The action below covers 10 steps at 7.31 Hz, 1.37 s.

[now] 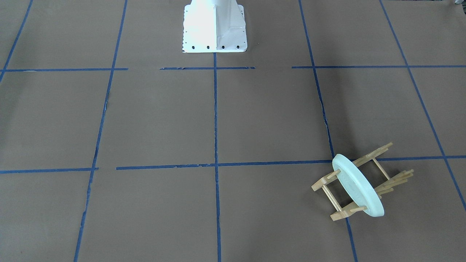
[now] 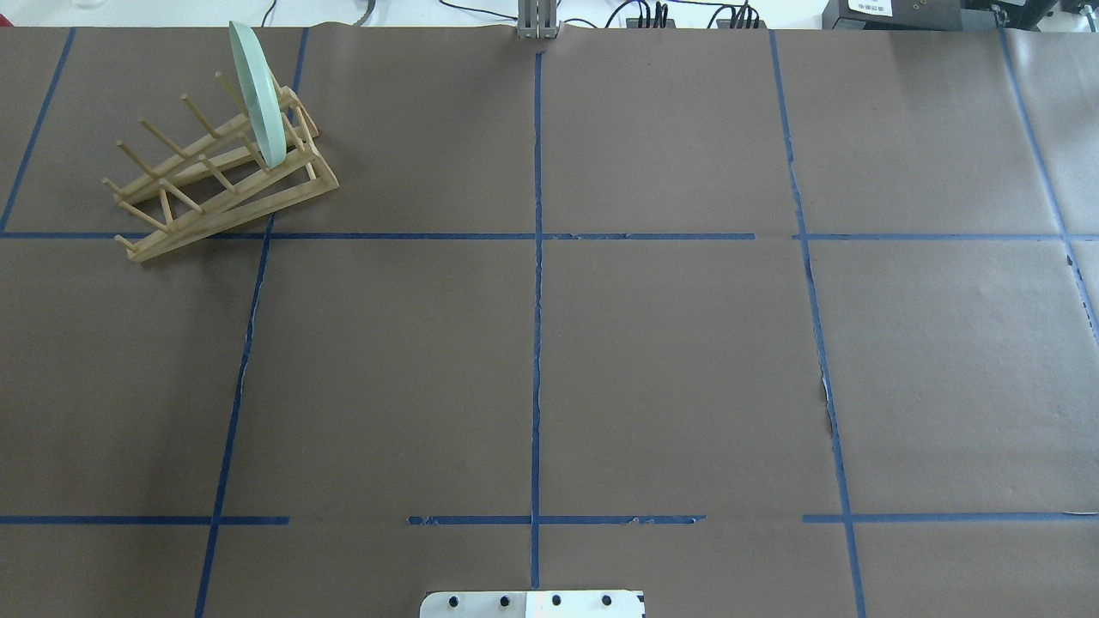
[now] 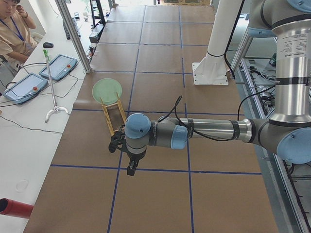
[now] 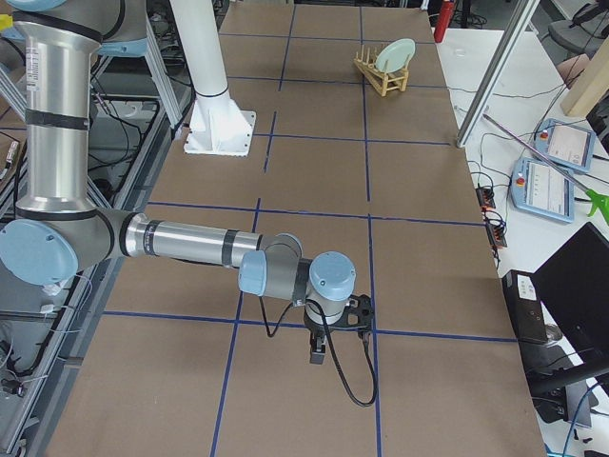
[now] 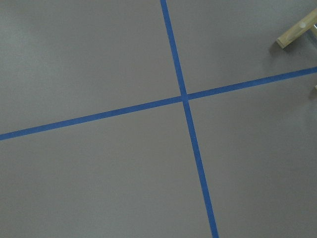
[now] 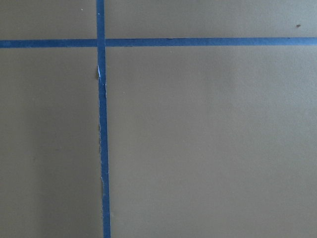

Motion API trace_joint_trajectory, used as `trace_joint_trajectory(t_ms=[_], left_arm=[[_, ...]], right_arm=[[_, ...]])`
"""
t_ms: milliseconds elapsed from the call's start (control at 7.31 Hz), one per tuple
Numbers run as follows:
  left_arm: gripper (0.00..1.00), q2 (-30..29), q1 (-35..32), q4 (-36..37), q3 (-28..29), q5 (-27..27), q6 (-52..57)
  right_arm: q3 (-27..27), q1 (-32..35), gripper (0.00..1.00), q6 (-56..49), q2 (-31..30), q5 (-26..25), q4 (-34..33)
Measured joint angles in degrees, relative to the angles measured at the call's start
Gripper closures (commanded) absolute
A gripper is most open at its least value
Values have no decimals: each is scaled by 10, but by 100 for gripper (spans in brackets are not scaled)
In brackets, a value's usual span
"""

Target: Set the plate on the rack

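Note:
The pale mint-green plate (image 1: 358,189) stands on edge between the pegs of the light-wood rack (image 1: 338,215), at the far left of the table in the overhead view, plate (image 2: 258,94) and rack (image 2: 232,215). Both show in the exterior left view, plate (image 3: 107,90) and rack (image 3: 108,119), and small in the exterior right view (image 4: 394,55). My left gripper (image 3: 131,169) hangs over the table short of the rack, apart from it; I cannot tell whether it is open. My right gripper (image 4: 317,354) hangs far from the rack; I cannot tell whether it is open. A rack rail end (image 5: 297,32) shows in the left wrist view.
The white robot pedestal (image 1: 214,27) stands at the table's middle edge. Blue tape lines (image 2: 537,343) cross the brown table cover. An operator (image 3: 12,29), teach pendants (image 3: 58,65) and a thin stand (image 3: 53,97) are on a side bench beyond the table's far edge.

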Motion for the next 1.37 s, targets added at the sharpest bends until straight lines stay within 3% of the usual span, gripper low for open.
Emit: trace_joint_trajectory(t_ms=[1368], left_arm=[[0, 1, -2, 29, -5, 4, 3]], right_arm=[[0, 0, 0, 0, 0, 0, 0]])
